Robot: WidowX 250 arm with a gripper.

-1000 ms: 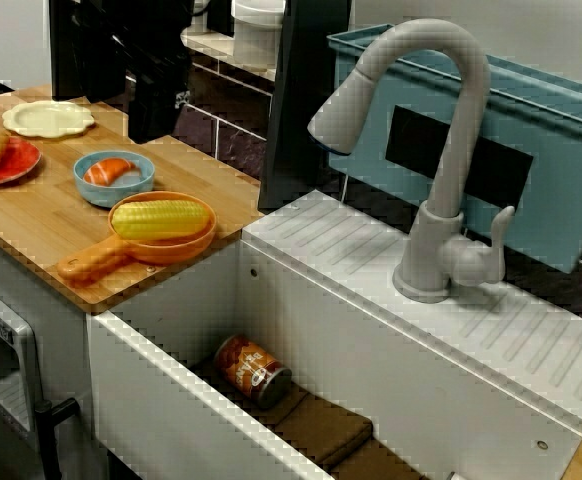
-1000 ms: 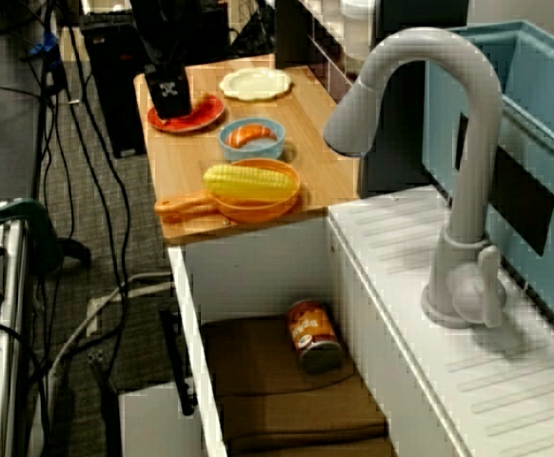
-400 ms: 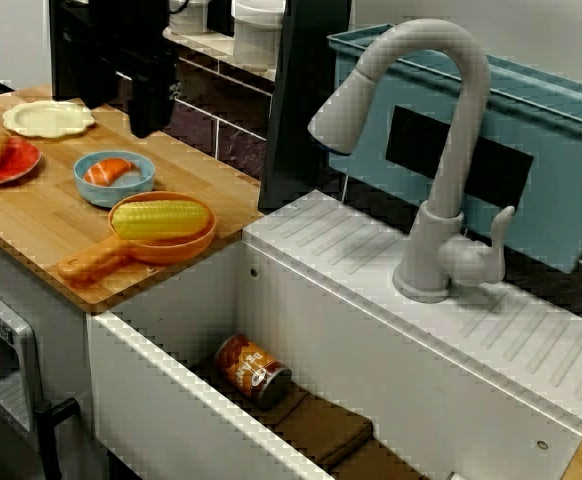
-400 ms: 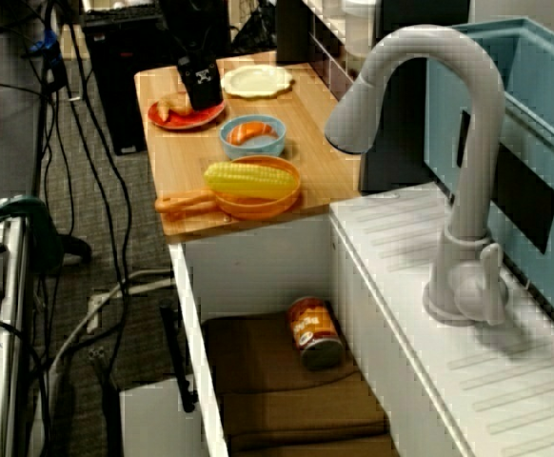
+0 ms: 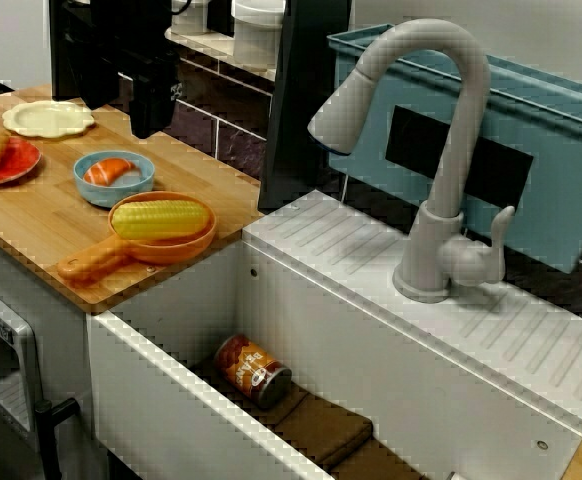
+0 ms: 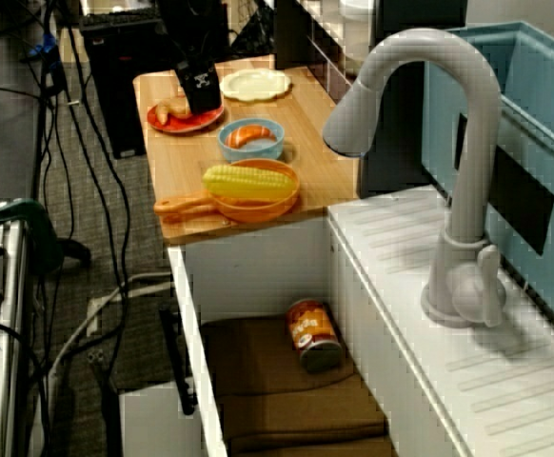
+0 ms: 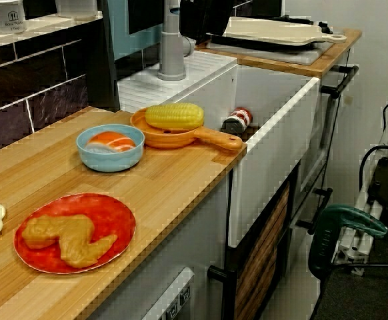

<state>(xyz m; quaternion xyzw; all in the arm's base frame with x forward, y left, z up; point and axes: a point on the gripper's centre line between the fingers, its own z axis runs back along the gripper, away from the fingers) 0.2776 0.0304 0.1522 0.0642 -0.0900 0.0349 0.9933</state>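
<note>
A: While the gripper (image 5: 149,125) hangs over the wooden counter (image 5: 31,215) in the view from the side, are its fingers visible?

B: Yes; they are spread apart.

A: And the view from above?

B: It hovers high over the counter, near the blue bowl. Coming down off-centre could tip the rim.

A: The low view?

B: The chicken lies flat on the red plate, near the counter's front edge; a sideways knock may slide both off.

Corn (image 5: 161,217) fills the pan (image 5: 89,263); can (image 5: 253,370) in sink (image 5: 371,335).
</note>
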